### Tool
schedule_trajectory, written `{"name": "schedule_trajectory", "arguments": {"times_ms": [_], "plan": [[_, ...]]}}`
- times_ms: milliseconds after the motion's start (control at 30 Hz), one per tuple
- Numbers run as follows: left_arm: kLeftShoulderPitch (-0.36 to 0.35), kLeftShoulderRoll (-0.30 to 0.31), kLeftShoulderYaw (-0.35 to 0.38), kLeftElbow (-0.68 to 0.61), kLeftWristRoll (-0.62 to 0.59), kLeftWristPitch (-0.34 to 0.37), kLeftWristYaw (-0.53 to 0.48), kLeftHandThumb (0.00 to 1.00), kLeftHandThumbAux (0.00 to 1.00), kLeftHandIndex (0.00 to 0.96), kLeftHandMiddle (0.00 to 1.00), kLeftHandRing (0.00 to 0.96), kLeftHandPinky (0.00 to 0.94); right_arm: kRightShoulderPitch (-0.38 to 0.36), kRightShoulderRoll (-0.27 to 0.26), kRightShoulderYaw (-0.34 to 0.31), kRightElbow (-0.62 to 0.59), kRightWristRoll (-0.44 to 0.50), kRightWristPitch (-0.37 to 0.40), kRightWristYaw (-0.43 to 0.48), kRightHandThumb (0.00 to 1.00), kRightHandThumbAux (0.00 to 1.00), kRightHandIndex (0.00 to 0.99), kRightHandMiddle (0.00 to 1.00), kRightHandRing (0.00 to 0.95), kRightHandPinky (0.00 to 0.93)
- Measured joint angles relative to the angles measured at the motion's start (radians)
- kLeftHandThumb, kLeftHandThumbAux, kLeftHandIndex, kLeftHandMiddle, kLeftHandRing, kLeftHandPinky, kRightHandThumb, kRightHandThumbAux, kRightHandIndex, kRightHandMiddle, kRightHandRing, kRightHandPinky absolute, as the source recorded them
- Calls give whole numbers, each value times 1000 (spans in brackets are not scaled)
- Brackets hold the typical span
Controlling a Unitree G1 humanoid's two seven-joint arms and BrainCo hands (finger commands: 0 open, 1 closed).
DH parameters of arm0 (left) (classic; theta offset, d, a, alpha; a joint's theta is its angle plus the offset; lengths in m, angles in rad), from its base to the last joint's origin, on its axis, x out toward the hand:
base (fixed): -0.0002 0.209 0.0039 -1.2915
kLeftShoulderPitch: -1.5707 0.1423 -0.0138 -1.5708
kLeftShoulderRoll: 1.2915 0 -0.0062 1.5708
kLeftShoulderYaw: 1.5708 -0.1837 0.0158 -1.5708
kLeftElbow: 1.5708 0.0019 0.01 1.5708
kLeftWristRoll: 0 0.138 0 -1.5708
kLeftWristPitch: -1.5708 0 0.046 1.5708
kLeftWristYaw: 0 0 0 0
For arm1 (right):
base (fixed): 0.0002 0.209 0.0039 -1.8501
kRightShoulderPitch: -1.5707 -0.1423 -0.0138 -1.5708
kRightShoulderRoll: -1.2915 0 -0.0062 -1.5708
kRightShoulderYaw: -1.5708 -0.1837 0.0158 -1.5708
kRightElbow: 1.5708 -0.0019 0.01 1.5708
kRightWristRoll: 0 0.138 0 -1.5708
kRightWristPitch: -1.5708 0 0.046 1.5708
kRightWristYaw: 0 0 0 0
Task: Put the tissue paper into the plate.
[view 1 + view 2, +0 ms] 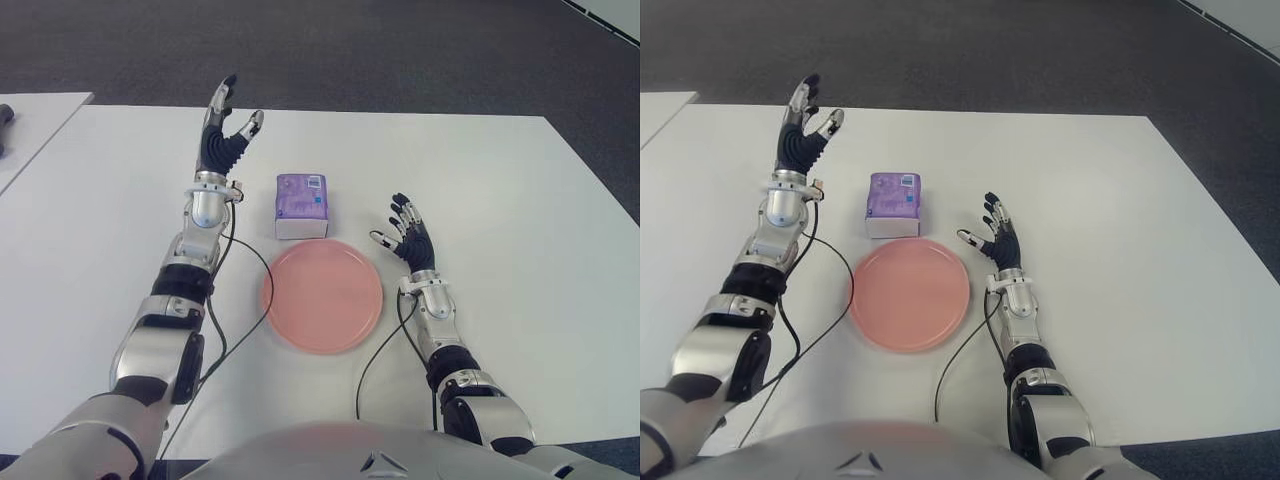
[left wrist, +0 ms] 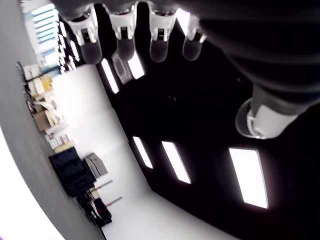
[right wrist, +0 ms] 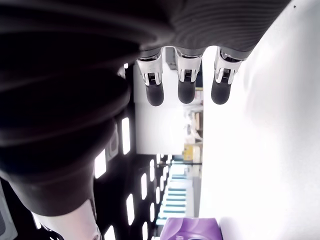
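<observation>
Pink plate [image 1: 322,296] lies nearest the robot, the purple tissue paper [image 1: 301,205] just beyond its far rim, between the open, empty left hand [image 1: 226,135] and the slightly nearer, equally open, empty right hand [image 1: 408,234]

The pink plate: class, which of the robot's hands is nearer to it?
Right. The right hand hovers just beside the pink plate; the left hand is raised high, to the left of the tissue pack.
</observation>
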Motion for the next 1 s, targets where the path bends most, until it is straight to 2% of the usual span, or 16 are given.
{"name": "schedule_trajectory", "arguments": {"times_ms": [400, 667, 833, 1000], "plan": [[-143, 36, -103, 135, 101, 18, -33, 13, 477, 0, 0, 0, 0, 14, 3, -1, -30, 0, 22, -14, 47, 781, 5, 0, 0, 10], [-227, 35, -189, 290, 189, -22, 18, 13, 481, 0, 0, 0, 0, 21, 6, -1, -53, 4, 53, -14, 53, 767, 2, 0, 0, 10], [-249, 3, -291, 371, 273, -31, 68, 7, 484, 0, 0, 0, 0, 23, 8, -1, -54, 4, 53, -18, 67, 759, 0, 0, 0, 12], [-246, -25, -386, 438, 340, -50, 52, 1, 474, 0, 0, 0, 0, 23, 11, 1, -57, 4, 53, -17, 82, 753, 0, 0, 0, 14]]}}
